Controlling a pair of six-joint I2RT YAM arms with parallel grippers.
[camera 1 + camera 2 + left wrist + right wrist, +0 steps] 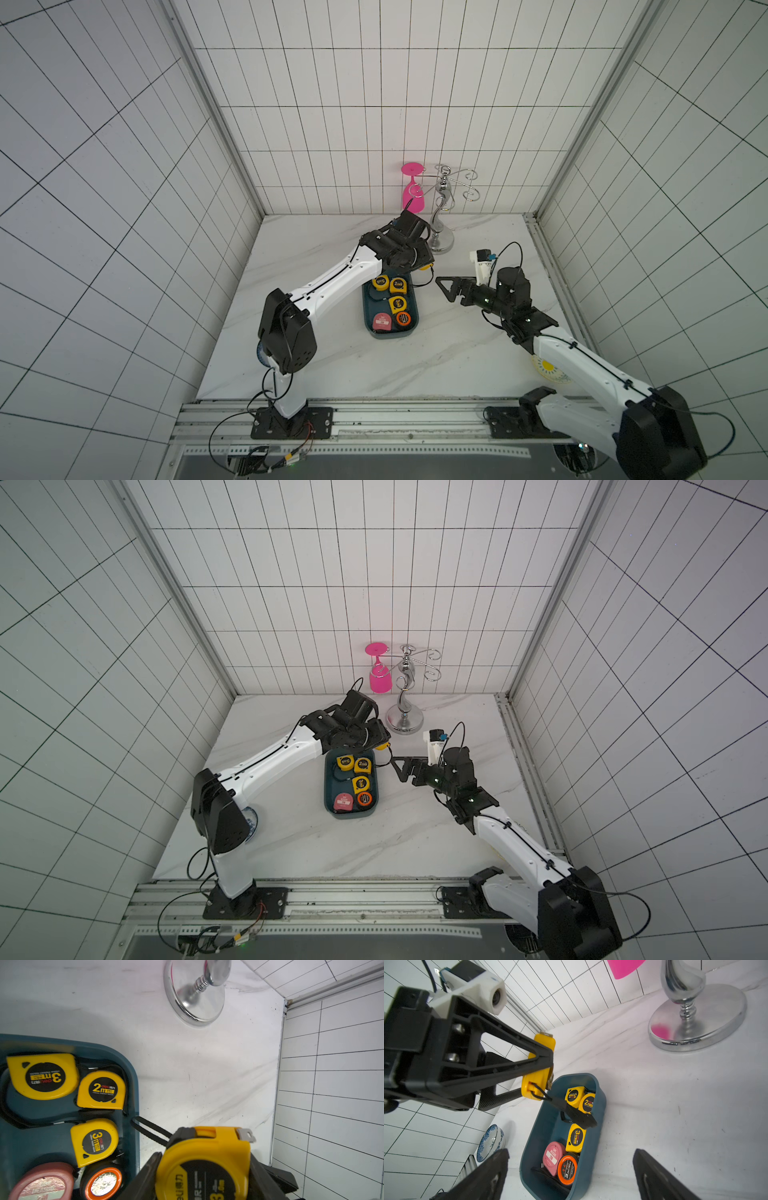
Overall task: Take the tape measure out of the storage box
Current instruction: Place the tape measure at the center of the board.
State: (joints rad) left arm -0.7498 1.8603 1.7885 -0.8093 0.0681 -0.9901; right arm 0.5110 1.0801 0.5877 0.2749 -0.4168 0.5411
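A: Start with both top views. Where is the tape measure?
B: Only a yellow sliver of the tape measure (pixel 424 266) shows. It is tucked under the left tool (pixel 420 261), just past the far right corner of the storage box (pixel 365 309) and outside its rim. The wrist hides the jaws here, so from above I cannot tell how they stand.
A: And the other arm?
B: The right tool (pixel 446 287) hangs over the tabletop (pixel 332 374) to the right of the box, apart from it, pointing left. Five more lie in the box: three yellow tapes (pixel 362 764), a pink tape (pixel 343 801) and an orange-and-black tape (pixel 365 798). Far behind, a pink wine glass (pixel 380 679) hangs upside down on a chrome stand (pixel 405 721).
A: Left wrist view?
B: That settles it. The left tool's fingers (pixel 145 1178) press against both sides of the yellow case, clamped on the tape measure (pixel 204 1157). Its black strap (pixel 151 1129) runs back to the box's rim (pixel 134 1084). The stand's round base (pixel 195 999) sits on the tabletop beyond.
A: Right wrist view?
B: The tape measure (pixel 538 1079) sits between the left tool's fingers (pixel 512 1037), apparently clear of the tabletop, just beside the box's far end (pixel 601 1095). The strap (pixel 571 1112) droops over the box by the yellow tapes. The right tool's own fingers (pixel 488 1174) stand wide apart, holding nothing. A blue-and-white bowl (pixel 492 1142) rests on the tabletop left of the box.
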